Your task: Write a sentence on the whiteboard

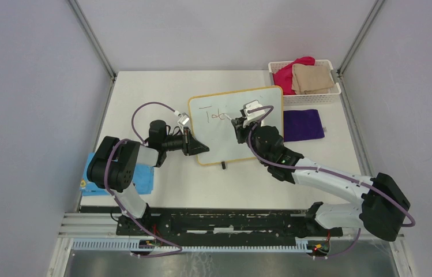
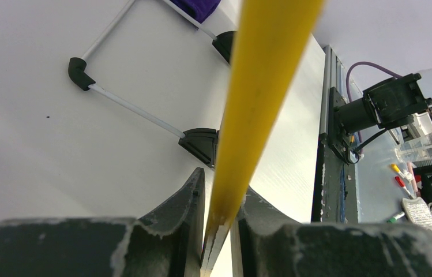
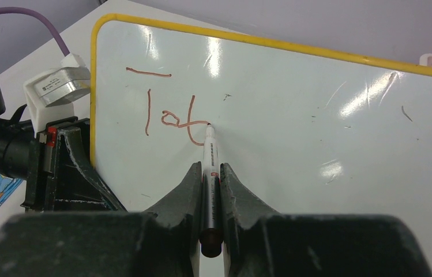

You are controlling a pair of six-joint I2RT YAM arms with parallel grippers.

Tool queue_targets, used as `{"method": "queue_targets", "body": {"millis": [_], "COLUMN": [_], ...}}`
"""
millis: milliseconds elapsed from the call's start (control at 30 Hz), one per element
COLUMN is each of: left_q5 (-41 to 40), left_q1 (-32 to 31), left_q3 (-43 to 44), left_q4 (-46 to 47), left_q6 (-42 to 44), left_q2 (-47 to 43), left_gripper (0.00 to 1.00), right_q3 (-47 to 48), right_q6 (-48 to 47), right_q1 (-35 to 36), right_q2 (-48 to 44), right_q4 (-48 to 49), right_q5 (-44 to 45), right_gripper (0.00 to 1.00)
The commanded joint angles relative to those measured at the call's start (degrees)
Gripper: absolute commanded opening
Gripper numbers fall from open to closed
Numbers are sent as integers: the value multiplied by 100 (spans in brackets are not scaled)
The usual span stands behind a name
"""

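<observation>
**Operator:** What does the top view give me?

**Spotter:** Your whiteboard (image 1: 233,141) sits near the middle of the table (image 1: 202,184), turned a little askew. The sentence (image 1: 214,114) is only begun, up near the board's top left corner. Your left gripper (image 1: 195,143) is at the board's left edge. Your right gripper (image 1: 241,123) is over the board, just right of the letters. A purple cloth (image 1: 303,125) lies just beside the board's right edge. Behind it, a white basket (image 1: 311,99) holds pink and tan cloths.

**Operator:** And my left wrist camera?

**Spotter:** Your left fingers (image 2: 181,208) pinch the board's yellow frame (image 2: 259,86), one on each side and both touching it. A black foot (image 2: 200,144) rests on the table just beside the frame.

**Operator:** Right wrist?

**Spotter:** Your right jaws are pressed together on a marker (image 3: 210,151), which runs straight out between them. Its tip touches the board at the end of the last letter. The reddish-brown strokes read "Ta", then what looks like a "t". At the left of this view you can see your other gripper's dark fingers against the frame's left side.
</observation>
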Motion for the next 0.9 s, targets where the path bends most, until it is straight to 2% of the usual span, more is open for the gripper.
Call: {"method": "queue_targets", "body": {"millis": [0,200,867], "left_q5": [-466,-462,-471], "left_q1": [-67,-76,-111], "left_q3": [4,10,25], "left_q4": [-560,-571,-687], "left_q6": [397,407,502], "left_q2": [11,11,-7], "left_gripper": [2,2,2], "right_q3": [-209,-269,63], "right_q6": [17,-6,-55], "right_q1": [-75,-71,-182], "right_q2": [-345,-605,-153], "right_q4": [299,321,175], "right_q5": [2,-47,276], "right_gripper": [0,0,0]}}
